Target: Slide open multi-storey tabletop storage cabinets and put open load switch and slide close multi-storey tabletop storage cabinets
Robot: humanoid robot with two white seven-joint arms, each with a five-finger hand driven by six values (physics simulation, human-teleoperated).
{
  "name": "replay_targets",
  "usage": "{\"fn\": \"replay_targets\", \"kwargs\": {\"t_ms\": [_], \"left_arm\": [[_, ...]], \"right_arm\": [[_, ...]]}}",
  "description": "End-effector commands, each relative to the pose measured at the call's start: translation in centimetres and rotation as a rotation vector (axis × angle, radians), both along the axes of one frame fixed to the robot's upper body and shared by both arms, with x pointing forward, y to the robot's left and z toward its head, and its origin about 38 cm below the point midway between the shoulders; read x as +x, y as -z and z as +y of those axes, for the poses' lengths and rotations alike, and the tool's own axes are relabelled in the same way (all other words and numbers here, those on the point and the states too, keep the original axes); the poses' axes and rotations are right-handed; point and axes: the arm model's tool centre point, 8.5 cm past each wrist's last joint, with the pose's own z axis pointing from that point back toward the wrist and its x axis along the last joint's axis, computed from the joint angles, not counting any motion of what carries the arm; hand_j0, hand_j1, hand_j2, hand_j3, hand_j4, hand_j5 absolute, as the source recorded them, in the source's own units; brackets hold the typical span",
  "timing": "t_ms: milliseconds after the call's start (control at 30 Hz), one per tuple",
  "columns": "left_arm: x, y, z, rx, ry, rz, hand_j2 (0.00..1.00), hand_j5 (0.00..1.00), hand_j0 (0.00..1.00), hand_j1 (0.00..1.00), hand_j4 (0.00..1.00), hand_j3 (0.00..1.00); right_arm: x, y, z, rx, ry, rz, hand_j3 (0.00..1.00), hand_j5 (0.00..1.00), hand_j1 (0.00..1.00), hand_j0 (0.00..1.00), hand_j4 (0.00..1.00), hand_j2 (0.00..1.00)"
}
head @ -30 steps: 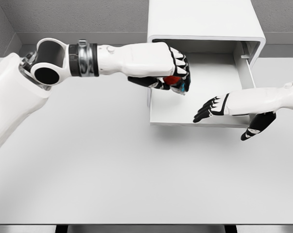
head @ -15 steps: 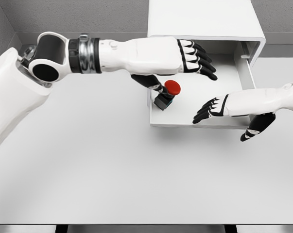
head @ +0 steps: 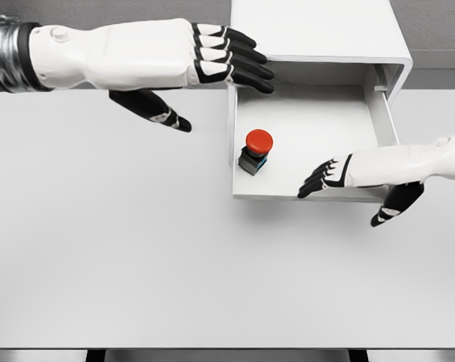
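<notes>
**Switch sits in the open drawer, both hands empty**

The left hand's fingers (head: 238,56) lie straight and side by side, flat and extended, with the thumb (head: 153,109) splayed down and apart from them; they pinch nothing. The fingertips reach over the drawer's far left corner, above the front edge of the cabinet opening. The left hand (head: 204,60) hangs over the table's far edge, its white forearm running back to the upper left corner of the view.

The right hand's fingers (head: 318,179) are loosely extended and slightly fanned, pointing left along the drawer's front edge; the thumb (head: 389,210) drops below that edge, over the table top. Nothing is held. The right hand (head: 348,175) lies across the drawer's near right part, at the front wall, and whether it touches the wall cannot be told. Its forearm leaves at the right edge of the view.

The load switch (head: 256,151), a red round button on a dark square base, stands upright in the drawer (head: 318,113), close to the left wall and towards the front. It is well apart from both hands.

The drawer is pulled out of the white storage cabinet (head: 310,26), which stands at the far edge of the table (head: 136,264), right of its middle.
</notes>
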Motion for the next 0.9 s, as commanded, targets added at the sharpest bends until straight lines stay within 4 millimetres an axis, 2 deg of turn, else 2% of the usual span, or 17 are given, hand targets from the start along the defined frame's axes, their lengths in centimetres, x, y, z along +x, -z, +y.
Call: {"fn": "replay_targets", "kwargs": {"t_ms": [0, 67, 133, 200, 267, 300, 400, 467, 567, 800, 867], "left_arm": [[-0.1, -0.4, 1.8, -0.002, -0.028, 0.024, 1.00, 1.00, 1.00, 1.00, 1.00, 1.00], [-0.2, -0.3, 3.6, 0.008, -0.063, 0.048, 1.00, 1.00, 1.00, 1.00, 1.00, 1.00], [-0.1, 1.3, 4.8, 0.023, -0.095, 0.089, 1.00, 1.00, 1.00, 1.00, 1.00, 1.00], [-0.2, 2.1, 6.6, 0.055, -0.146, 0.108, 1.00, 1.00, 1.00, 1.00, 1.00, 1.00], [-0.2, 2.2, 7.7, 0.068, -0.174, 0.112, 1.00, 1.00, 1.00, 1.00, 1.00, 1.00], [-0.3, 2.8, 8.1, 0.072, -0.186, 0.127, 1.00, 1.00, 1.00, 1.00, 1.00, 1.00], [-0.5, 6.5, 9.3, 0.101, -0.217, 0.219, 1.00, 1.00, 1.00, 1.00, 1.00, 1.00], [-0.7, 7.6, 10.1, 0.091, -0.240, 0.244, 1.00, 1.00, 1.00, 1.00, 1.00, 1.00], [-1.0, 7.7, 11.7, 0.082, -0.284, 0.244, 1.00, 1.00, 1.00, 1.00, 1.00, 1.00], [-1.1, 7.6, 12.1, 0.090, -0.293, 0.242, 1.00, 1.00, 1.00, 1.00, 1.00, 1.00], [-1.1, 7.7, 12.1, 0.091, -0.294, 0.244, 1.00, 1.00, 1.00, 1.00, 1.00, 1.00]], "right_arm": [[0.3, -0.3, 0.1, 0.026, 0.017, -0.009, 1.00, 1.00, 1.00, 1.00, 1.00, 1.00], [0.3, -0.3, 0.0, 0.038, 0.024, -0.013, 1.00, 1.00, 1.00, 1.00, 1.00, 1.00], [0.4, -0.2, 0.1, 0.040, 0.025, -0.013, 1.00, 1.00, 1.00, 1.00, 1.00, 1.00], [0.7, -0.5, 0.1, 0.066, 0.041, -0.033, 1.00, 1.00, 1.00, 1.00, 1.00, 1.00], [1.0, -0.5, 0.6, 0.079, 0.037, -0.038, 1.00, 1.00, 1.00, 1.00, 1.00, 1.00], [1.3, -0.6, 0.6, 0.099, 0.053, -0.053, 1.00, 1.00, 1.00, 1.00, 1.00, 1.00], [1.3, -0.2, 0.4, 0.109, 0.065, -0.047, 1.00, 1.00, 1.00, 1.00, 1.00, 1.00], [1.5, -0.3, 0.3, 0.112, 0.078, -0.103, 1.00, 1.00, 1.00, 1.00, 1.00, 1.00], [1.6, -0.3, 0.0, 0.104, 0.086, -0.115, 1.00, 1.00, 1.00, 1.00, 1.00, 1.00], [2.8, -0.7, -0.5, 0.096, 0.110, -0.144, 1.00, 1.00, 1.00, 1.00, 1.00, 1.00], [3.2, -1.4, -0.3, 0.108, 0.112, -0.166, 1.00, 1.00, 1.00, 1.00, 1.00, 1.00]]}}
